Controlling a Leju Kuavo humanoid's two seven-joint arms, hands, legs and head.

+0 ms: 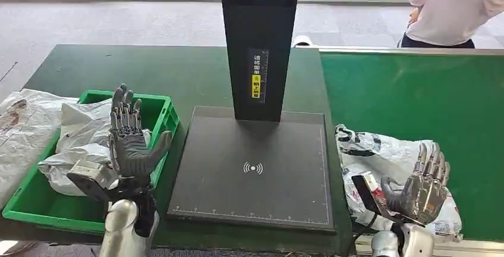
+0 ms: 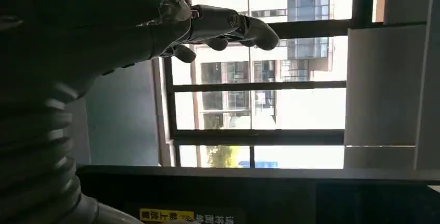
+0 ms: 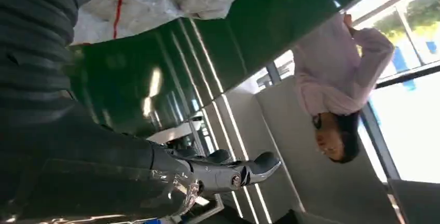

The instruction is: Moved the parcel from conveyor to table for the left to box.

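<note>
Parcel (image 1: 386, 156): crumpled white bag, black print.

bright daylight; wrist views backlit, dim.

I note a white wireless-signal symbol (image 1: 253, 168) printed on the black scanner pad (image 1: 226, 179). The black upright column (image 1: 259, 43) carries a vertical label (image 1: 257, 74), white and yellow; its characters are too small to read.

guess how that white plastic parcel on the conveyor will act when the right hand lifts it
The parcel is likely floppy: its wrinkled film suggests a soft bag that would sag around the right hand. The glossy plastic could be slippery. It lies flat, so it probably won't roll.
</note>
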